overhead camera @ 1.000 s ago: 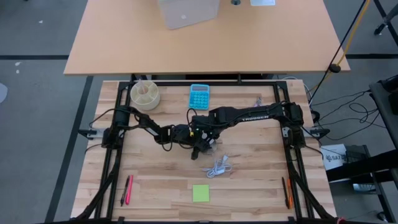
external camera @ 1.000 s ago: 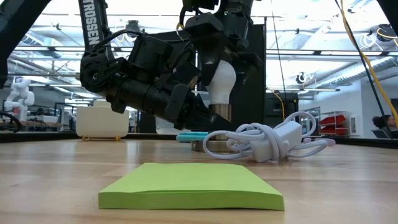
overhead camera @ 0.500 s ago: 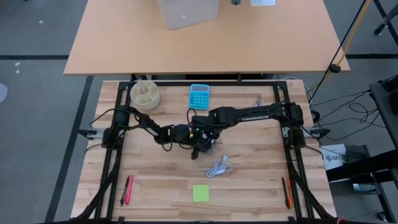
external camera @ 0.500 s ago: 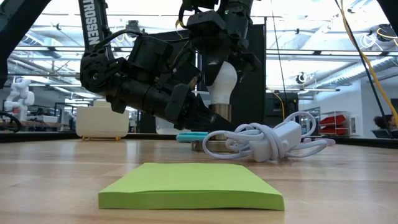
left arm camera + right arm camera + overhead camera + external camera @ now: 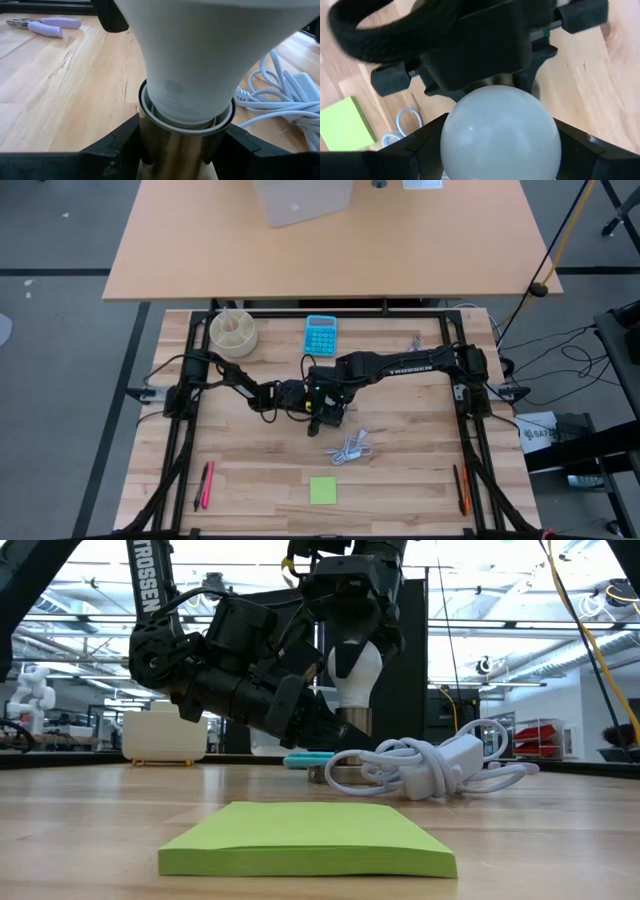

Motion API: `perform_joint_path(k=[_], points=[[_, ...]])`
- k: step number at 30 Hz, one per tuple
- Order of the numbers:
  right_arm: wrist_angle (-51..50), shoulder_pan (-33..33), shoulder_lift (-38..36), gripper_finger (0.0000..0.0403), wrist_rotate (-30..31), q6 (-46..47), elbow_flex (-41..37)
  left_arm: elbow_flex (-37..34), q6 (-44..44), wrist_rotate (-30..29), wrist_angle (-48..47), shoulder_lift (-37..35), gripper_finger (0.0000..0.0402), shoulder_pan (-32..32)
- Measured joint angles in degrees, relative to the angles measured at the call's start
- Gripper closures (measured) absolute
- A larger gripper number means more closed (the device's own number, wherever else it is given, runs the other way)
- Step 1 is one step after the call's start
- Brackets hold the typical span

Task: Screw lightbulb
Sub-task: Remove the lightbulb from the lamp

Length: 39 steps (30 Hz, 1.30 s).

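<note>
Right gripper [image 5: 497, 150]: fingers closed against both sides of the lightbulb [image 5: 500, 132] globe, gripping it from above.

Left gripper [image 5: 180, 147]: fingers clamped on the brass-coloured socket [image 5: 175, 150] beneath the bulb, holding it steady low over the tabletop [image 5: 250, 450].

Lightbulb: upright at mid-tabletop, its neck seated in the socket collar; how deep the threads sit cannot be told.

White coiled cable [image 5: 430, 765]: just beside the socket, toward the front edge.

Green sticky-note pad [image 5: 310, 838]: beyond the cable from the socket, well apart.

Blue calculator [image 5: 320, 334]: behind the socket, near the rear frame.

Step in hand, by judgement: turning the bulb into the socket. Next move likely needs a wrist rotation under steady grip, then release and regrasp, socket held still.
</note>
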Motion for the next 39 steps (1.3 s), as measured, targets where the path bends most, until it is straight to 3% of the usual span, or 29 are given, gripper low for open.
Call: perform_joint_path(k=[20, 39], points=[[0.3, 0.0, 0.0, 0.0131, -0.4, -30.2, 0.0, 0.0, 0.2, -0.3, 0.0, 0.0, 0.0204, 0.0], [0.9, 0.0, 0.0, 0.0128, -0.8, -65.4, -0.1, 0.0, 0.3, 0.1, 0.0, 0.0, 0.0204, 0.0]])
